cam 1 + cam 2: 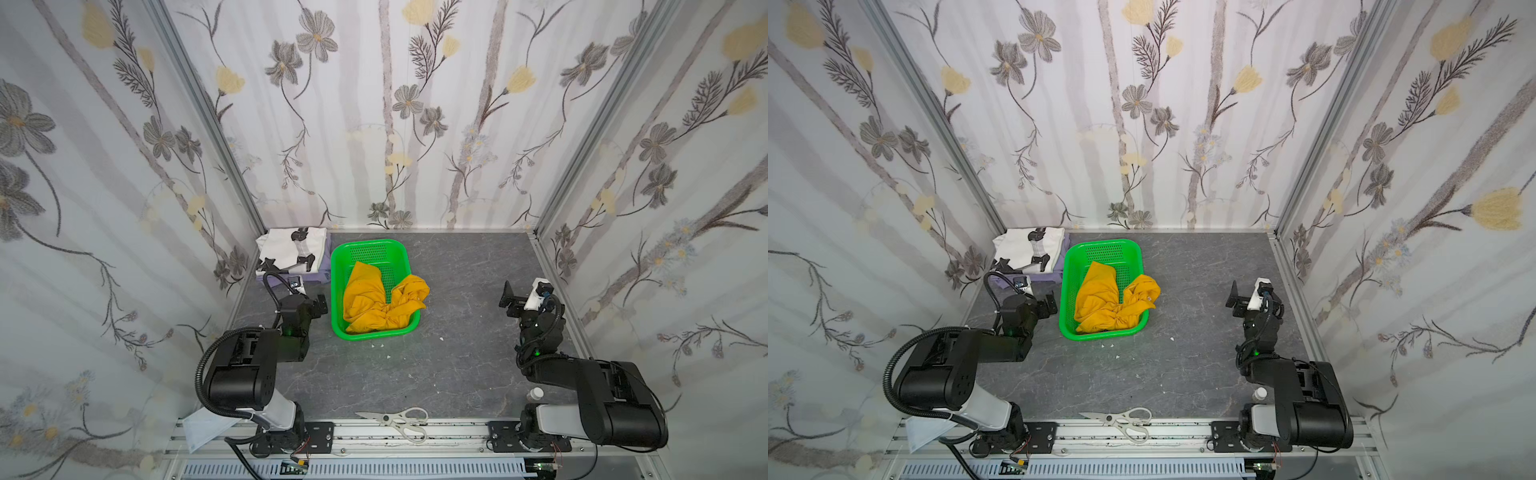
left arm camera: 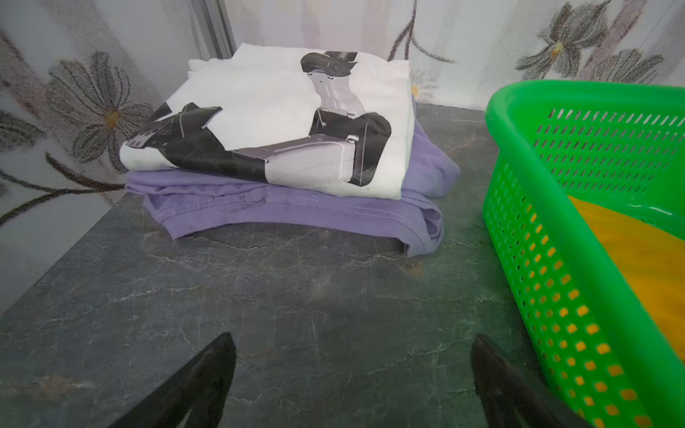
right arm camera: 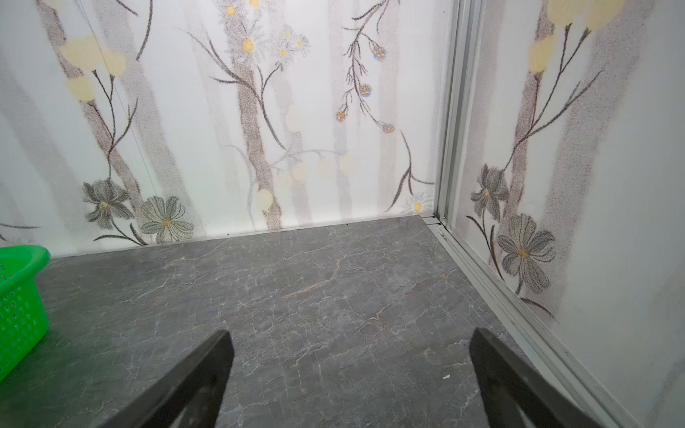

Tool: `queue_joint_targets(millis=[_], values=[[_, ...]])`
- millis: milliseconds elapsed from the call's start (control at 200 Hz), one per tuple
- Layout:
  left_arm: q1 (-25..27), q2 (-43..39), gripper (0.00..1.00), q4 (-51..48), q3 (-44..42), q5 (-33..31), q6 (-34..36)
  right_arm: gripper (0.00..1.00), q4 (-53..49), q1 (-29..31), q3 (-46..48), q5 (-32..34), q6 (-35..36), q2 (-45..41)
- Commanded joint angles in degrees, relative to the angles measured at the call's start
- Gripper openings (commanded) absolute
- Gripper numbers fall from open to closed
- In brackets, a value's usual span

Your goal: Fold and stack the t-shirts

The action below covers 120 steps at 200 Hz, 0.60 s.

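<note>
- Mustard-yellow t-shirt [image 1: 374,303] lies crumpled in the green basket [image 1: 370,252].
- White printed t-shirt [image 2: 267,111] sits folded on the folded lavender t-shirt [image 2: 296,211].
- Left gripper [image 2: 352,337] and right gripper [image 3: 351,331]: jaws spread, empty.

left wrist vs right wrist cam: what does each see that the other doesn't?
Left wrist only: folded white printed t-shirt stacked on lavender t-shirt; mustard-yellow t-shirt; open left gripper. Right wrist only: open right gripper. Both: green basket, grey marbled tabletop, floral walls.
</note>
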<state>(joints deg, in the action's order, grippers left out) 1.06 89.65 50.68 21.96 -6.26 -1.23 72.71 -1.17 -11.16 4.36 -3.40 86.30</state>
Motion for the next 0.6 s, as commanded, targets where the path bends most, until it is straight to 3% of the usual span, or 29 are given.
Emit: queue_joint_targets(millis=[0,595], values=[[0.2,0.1,1.0,1.5,0.3,0.7,0.8,1.0,1.1,0.0,-0.5,-0.6,0.1,0.3],[-0.5,0.1,1.0,0.8,0.7,2.4,0.5,1.0,1.1,0.0,-0.5,-0.7,0.1,0.2]])
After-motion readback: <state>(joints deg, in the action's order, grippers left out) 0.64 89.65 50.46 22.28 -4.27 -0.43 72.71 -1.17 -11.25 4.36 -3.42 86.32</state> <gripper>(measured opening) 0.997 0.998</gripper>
